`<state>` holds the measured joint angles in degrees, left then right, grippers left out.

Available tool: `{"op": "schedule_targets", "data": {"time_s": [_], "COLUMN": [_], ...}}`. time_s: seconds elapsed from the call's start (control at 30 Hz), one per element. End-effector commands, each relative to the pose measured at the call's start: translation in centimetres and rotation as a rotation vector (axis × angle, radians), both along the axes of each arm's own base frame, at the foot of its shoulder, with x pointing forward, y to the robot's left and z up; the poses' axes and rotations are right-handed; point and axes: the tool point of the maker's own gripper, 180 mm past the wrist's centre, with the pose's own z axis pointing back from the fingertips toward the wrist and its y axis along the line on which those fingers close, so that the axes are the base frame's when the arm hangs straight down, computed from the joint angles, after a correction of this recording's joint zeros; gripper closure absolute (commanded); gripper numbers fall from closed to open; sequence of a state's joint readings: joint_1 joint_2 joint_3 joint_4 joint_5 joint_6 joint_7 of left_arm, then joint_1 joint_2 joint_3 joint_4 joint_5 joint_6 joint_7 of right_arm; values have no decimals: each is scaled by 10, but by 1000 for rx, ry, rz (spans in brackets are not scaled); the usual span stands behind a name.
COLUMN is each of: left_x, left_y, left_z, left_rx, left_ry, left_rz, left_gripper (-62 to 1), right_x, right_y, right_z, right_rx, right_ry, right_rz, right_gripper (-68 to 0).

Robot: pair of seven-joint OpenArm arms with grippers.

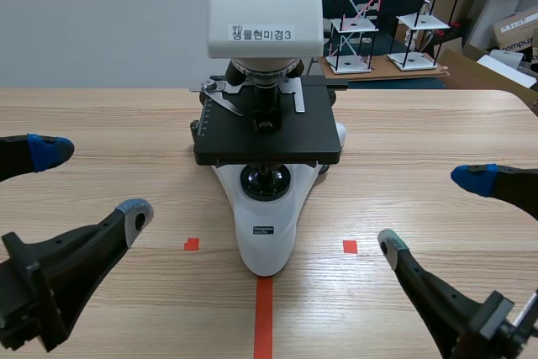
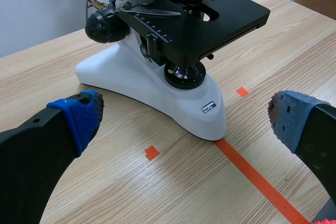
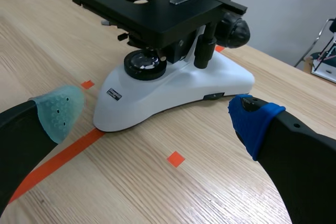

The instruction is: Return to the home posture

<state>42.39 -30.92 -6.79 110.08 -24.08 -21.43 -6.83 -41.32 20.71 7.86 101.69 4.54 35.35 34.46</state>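
At the left, the left gripper (image 1: 91,182) hangs well above the table (image 1: 101,115), its two fingers spread wide with nothing between them; one tip wears a blue pad, the other a grey-green one. It sits near the table's front edge, apart from everything else.

In the middle stands a white microscope (image 1: 267,208), right between the two arms and touched by neither. Its black stage (image 1: 277,136) juts out above the foot, and its white head (image 1: 264,6) carries a printed label. An orange-red tape line (image 1: 263,317) runs from the foot toward the front edge, with a small tape square on either side.

At the right, the right gripper (image 1: 431,212) mirrors the first: well above the table, near the front edge, fingers wide apart and holding nothing.

The table is pale wood grain. Behind it is a plain light wall (image 1: 101,14), and to the right, stick-and-plate tower models (image 1: 357,14) and a cardboard box (image 1: 517,27).
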Motion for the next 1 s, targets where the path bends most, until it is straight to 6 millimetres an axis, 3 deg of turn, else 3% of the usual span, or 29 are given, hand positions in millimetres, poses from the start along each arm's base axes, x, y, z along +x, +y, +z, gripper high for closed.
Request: {"op": "schedule_targets", "data": {"time_s": [0.0,0.97], "left_x": [-1,-1], "left_y": [-1,-1], "left_z": [4,4], "left_rx": [-16,-16], "left_ry": [-8,-7], "left_rz": [2,2], "left_gripper": [-623,-623], "right_x": [5,6], "right_y": [-6,-9], "right_z": [16,18], "right_rx": [0,-43], "right_ry": [-54,-51], "right_rz": [-1,3], "right_gripper": [-609,-608]}}
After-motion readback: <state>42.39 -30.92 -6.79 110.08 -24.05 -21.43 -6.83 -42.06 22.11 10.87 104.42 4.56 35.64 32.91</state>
